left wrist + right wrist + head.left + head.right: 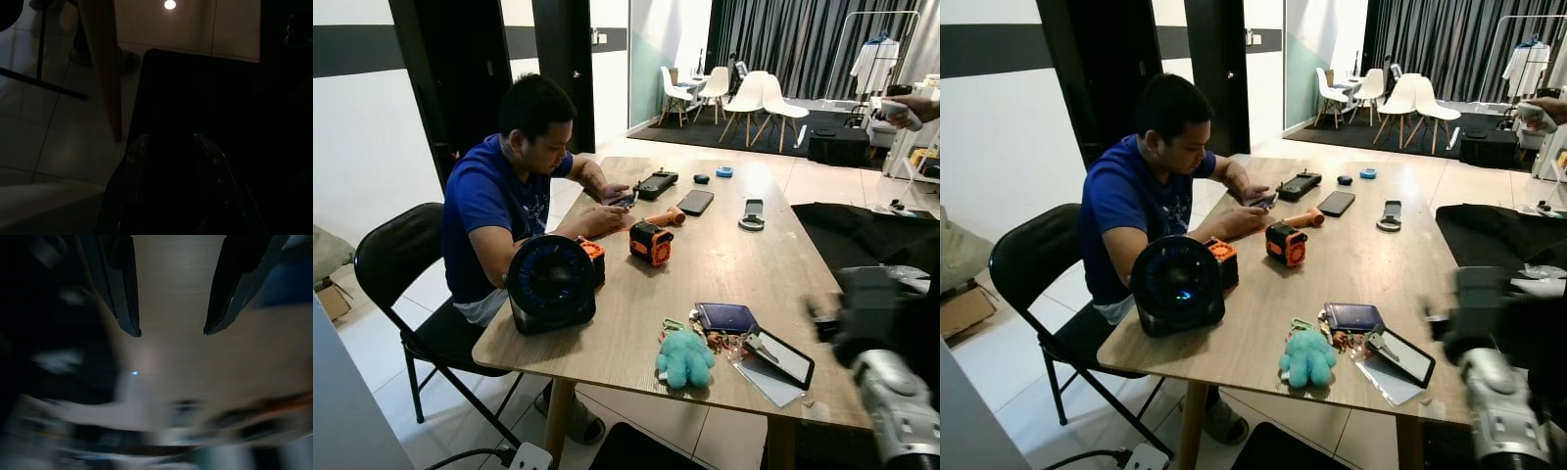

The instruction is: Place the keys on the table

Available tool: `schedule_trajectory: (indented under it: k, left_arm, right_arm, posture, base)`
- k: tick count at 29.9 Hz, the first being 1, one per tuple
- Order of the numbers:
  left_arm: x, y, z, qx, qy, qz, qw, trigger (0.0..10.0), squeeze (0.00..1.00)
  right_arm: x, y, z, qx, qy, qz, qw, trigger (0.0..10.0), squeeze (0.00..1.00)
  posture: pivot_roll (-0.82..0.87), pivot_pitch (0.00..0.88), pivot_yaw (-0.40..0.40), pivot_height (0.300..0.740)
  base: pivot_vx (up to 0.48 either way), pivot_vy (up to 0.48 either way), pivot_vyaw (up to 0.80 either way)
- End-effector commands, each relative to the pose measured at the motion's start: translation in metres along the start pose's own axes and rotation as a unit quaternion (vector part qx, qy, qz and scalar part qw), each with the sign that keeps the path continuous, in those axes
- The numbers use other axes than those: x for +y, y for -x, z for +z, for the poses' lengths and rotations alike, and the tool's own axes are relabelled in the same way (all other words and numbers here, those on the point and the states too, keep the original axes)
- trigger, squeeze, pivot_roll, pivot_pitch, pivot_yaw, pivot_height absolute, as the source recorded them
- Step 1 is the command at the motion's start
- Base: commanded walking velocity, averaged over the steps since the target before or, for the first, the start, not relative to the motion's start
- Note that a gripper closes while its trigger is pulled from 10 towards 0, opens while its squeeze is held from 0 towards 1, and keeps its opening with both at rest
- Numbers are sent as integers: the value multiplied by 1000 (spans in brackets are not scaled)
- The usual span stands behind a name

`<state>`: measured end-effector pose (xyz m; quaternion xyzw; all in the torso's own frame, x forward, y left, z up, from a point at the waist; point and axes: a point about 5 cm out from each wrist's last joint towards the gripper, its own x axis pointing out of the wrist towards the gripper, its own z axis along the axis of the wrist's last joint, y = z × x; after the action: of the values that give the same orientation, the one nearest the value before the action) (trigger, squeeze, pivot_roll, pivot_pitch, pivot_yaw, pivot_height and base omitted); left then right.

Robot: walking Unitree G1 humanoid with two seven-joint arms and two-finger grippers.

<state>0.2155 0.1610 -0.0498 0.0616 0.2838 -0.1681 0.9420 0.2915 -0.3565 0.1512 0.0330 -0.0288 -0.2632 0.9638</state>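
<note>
Black fingers of my right gripper (pixel 172 330) are spread wide, nothing between them, over blurred wood; the arm smears across the lower right of the head view. My left gripper (pixel 171 147) hangs in shade beside one table leg (pixel 105 68), its jaws too dark to judge. Keys (pixel 715 340) lie on the table (pixel 724 264) at lower centre, half hidden between one teal plush (pixel 684 359) and one dark wallet (pixel 725 316). One person (pixel 504 196) sits at left behind one round fan (pixel 550 282).
</note>
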Motion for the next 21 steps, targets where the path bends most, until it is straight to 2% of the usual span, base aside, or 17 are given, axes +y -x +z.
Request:
schedule_trajectory:
  k: [1, 2, 3, 4, 5, 8, 10, 11, 13, 15, 17, 19, 21]
  left_arm:
    - [5, 5, -6, 10, -10, 5, 1000, 10000, 0]
    - [6, 5, -7, 11, -9, 6, 1000, 10000, 0]
    - [5, 5, -8, 12, -8, 6, 1000, 10000, 0]
    - [5, 5, -8, 12, -8, 6, 1000, 10000, 0]
    - [5, 6, -8, 13, -8, 6, 1000, 10000, 0]
    - [6, 6, -10, 18, -11, 7, 1000, 10000, 0]
    - [6, 6, -10, 18, -11, 7, 1000, 10000, 0]
    - [6, 6, -10, 19, -12, 8, 1000, 10000, 0]
    - [7, 7, -12, 24, -14, 9, 1000, 10000, 0]
    - [9, 8, -14, 30, -14, 15, 999, 10000, 0]
    - [9, 8, -15, 32, -15, 17, 999, 10000, 0]
    - [12, 8, -18, 54, -24, 32, 998, 10000, 0]
    - [12, 7, -19, 65, -26, 40, 997, 10000, 0]
  right_arm:
    - [-28, 9, -19, 27, -27, -73, 997, 10000, 0]
    - [-41, 15, -28, 37, -38, -101, 994, 10000, 0]
    - [-62, 29, -49, 61, -56, -145, 986, 10000, 0]
    - [-62, 29, -49, 61, -56, -145, 986, 10000, 0]
    - [-75, 45, -70, 90, -66, -172, 979, 10000, 0]
    - [-84, 78, -113, 171, -29, -185, 967, 10000, 0]
    - [-84, 78, -113, 171, -29, -185, 967, 10000, 0]
    - [-85, 87, -124, 194, -19, -186, 963, 10000, 0]
    - [-80, 112, -153, 261, 0, -177, 949, 10000, 0]
    - [-68, 135, -178, 327, 17, -145, 934, 10000, 0]
    - [-64, 141, -184, 344, 22, -136, 929, 10000, 0]
    - [-35, 164, -209, 406, 47, -70, 910, 10000, 0]
    - [-14, 179, -221, 437, 60, -27, 897, 10000, 0]
  posture:
    - [37, 14, 28, 740]
    - [36, 13, 29, 740]
    - [37, 12, 30, 740]
    - [37, 12, 30, 740]
    - [37, 15, 31, 740]
    - [39, 17, 34, 740]
    - [39, 17, 34, 740]
    - [39, 17, 34, 740]
    - [41, 22, 37, 740]
    - [40, 24, 40, 740]
    - [40, 24, 40, 740]
    - [43, 22, 40, 740]
    - [46, 21, 40, 740]
  base:
    - [0, 0, 0]
    - [0, 0, 0]
    - [0, 0, 0]
    - [0, 0, 0]
    - [0, 0, 0]
    - [0, 0, 0]
    - [0, 0, 0]
    - [0, 0, 0]
    - [0, 0, 0]
    - [0, 0, 0]
    - [0, 0, 0]
    - [0, 0, 0]
    - [0, 0, 0]
